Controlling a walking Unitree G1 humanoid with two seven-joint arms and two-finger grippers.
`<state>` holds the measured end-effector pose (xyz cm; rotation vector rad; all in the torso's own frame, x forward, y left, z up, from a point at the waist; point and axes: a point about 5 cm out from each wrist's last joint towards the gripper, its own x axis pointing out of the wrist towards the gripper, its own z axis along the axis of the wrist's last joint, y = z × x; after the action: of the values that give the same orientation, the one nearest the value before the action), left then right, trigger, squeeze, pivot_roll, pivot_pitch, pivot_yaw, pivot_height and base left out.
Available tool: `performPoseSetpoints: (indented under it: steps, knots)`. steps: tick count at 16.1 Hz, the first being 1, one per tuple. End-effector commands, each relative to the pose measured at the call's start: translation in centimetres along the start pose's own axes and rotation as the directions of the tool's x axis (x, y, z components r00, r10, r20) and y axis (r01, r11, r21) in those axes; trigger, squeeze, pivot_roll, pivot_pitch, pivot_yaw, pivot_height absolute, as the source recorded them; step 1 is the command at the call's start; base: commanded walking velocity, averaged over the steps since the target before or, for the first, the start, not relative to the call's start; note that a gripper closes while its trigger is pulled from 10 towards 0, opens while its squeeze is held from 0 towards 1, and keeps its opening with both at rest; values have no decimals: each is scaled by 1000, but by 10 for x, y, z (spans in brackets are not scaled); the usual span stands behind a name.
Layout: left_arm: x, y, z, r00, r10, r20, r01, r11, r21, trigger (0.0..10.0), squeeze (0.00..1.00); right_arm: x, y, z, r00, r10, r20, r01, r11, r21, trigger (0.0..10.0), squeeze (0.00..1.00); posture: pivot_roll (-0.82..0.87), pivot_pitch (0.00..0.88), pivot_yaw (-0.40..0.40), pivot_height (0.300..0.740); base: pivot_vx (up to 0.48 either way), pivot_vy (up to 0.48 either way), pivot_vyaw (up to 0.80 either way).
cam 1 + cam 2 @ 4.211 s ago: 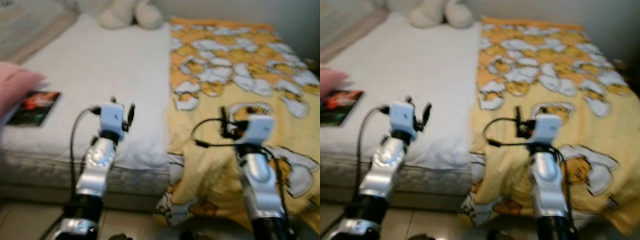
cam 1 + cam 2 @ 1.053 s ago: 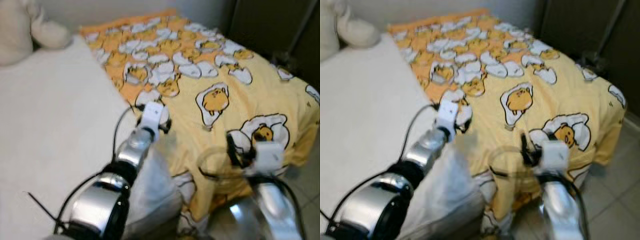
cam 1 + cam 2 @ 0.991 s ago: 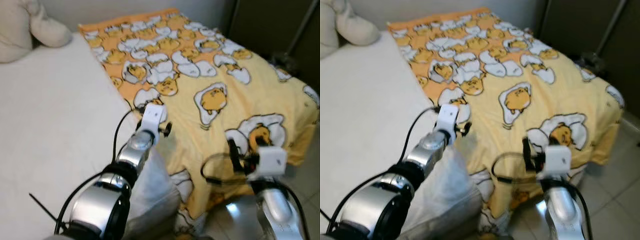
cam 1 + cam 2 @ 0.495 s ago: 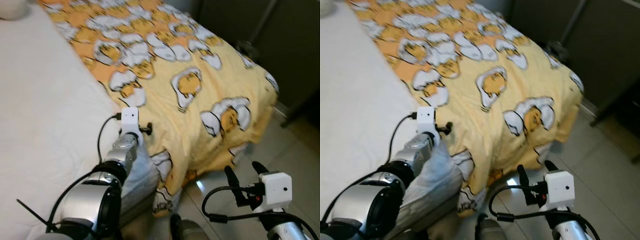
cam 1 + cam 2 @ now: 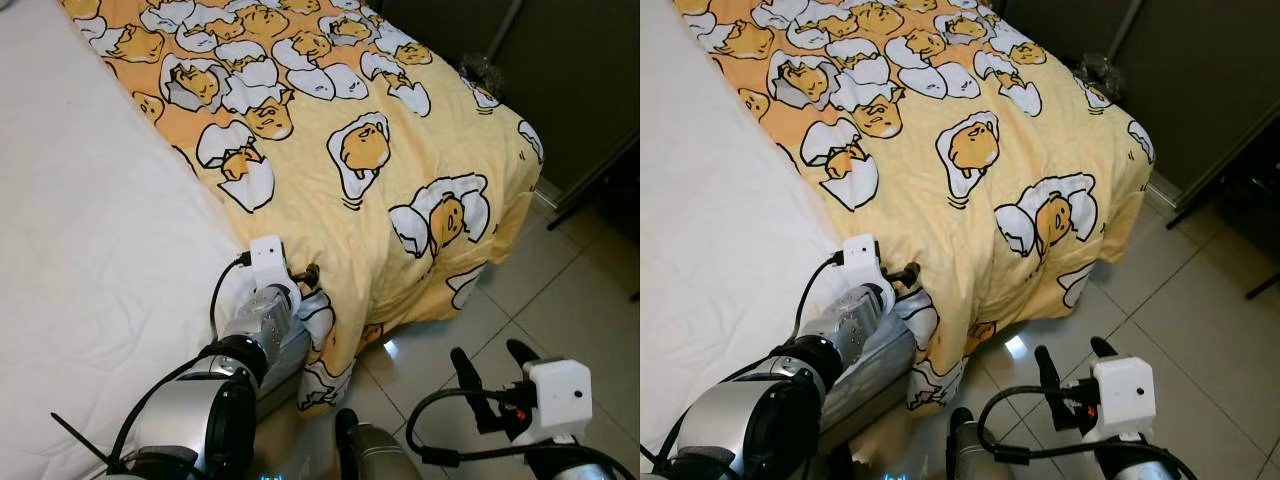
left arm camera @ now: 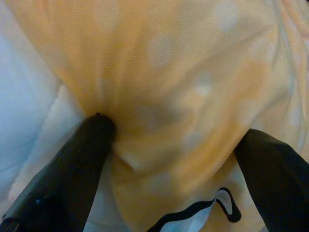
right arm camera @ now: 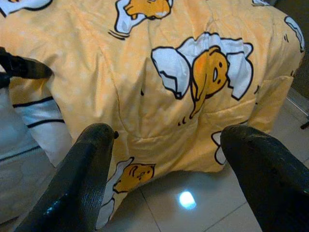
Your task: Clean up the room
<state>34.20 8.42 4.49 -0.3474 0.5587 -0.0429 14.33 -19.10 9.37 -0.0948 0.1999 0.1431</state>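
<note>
Left gripper [image 6: 174, 145] is pressing its spread fingers into the yellow egg-print blanket [image 5: 380, 170] at the bed's near edge, beside the white sheet [image 5: 90, 280]. Right gripper [image 5: 497, 372], also open, has swung down over the tiled floor [image 5: 570, 300], leaving straightening to one arm.

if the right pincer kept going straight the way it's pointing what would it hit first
Most likely the yellow blanket where it hangs over the foot of the bed. The right pincer, fingers open, is over the tiled floor and aimed at that draped side, with nothing in between. Depth is hard to judge.
</note>
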Motion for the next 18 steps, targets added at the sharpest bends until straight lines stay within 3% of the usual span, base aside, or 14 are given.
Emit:
performPoseSetpoints:
  steps: [1, 3, 5, 7, 9, 10, 12, 14, 17, 18]
  knots:
    - [-2, 2, -17, 998, 23, -66, -26, 999, -48, 0, 0, -2, -1, 2, 1000, 3, -9, -3, 1000, -4, 10000, 0, -427, 206, -100, 740, 0, 0, 0]
    - [-2, 6, -20, 995, 58, -80, -62, 997, -47, 0, 0, -1, -2, 3, 1000, 3, -14, -3, 1000, -5, 10000, 0, -424, 205, -103, 740, 0, 0, 0]
    - [-4, 21, -22, 986, 149, -68, -145, 988, 58, 0, 0, -1, -2, 2, 1000, 7, -21, -7, 1000, -5, 10000, 0, -417, 205, -108, 740, 0, 0, 0]
    - [-5, 36, -15, 974, 228, 12, -222, 932, 285, 0, 0, 1, -1, 2, 1000, 12, -23, -12, 1000, -4, 10000, 0, -410, 203, -110, 740, 0, 0, 0]
    - [-7, 47, -11, 959, 276, 56, -277, 885, 375, 0, 0, 3, -1, 1, 1000, 15, -23, -16, 1000, -4, 10000, 0, -403, 199, -111, 740, 0, 0, 0]
    - [-8, 55, -7, 949, 298, 104, -311, 826, 470, 0, 0, 4, -1, 1, 1000, 18, -23, -18, 1000, -2, 10000, 0, -397, 196, -109, 740, 0, 0, 0]
    - [-10, 63, -5, 940, 315, 132, -337, 791, 510, 0, 0, 5, -1, 1, 1000, 19, -21, -19, 1000, -2, 10000, 0, -395, 193, -106, 740, 0, 0, 0]
    - [-14, 82, -4, 925, 342, 164, -372, 733, 570, 0, 0, 6, -1, 1, 1000, 15, -18, -15, 1000, -3, 10000, 0, -386, 187, -93, 740, 0, 0, 0]
    - [-26, 116, -27, 907, 416, 69, -390, 763, 516, 0, 0, 5, -3, 0, 1000, 6, -19, -6, 1000, -5, 10000, 0, -373, 180, -71, 740, 0, 0, 0]
    - [-37, 134, -48, 892, 452, -1, -394, 778, 489, 0, 0, 3, -5, -2, 1000, -2, -23, 2, 1000, -5, 10000, 0, -361, 178, -65, 740, 0, 0, 0]
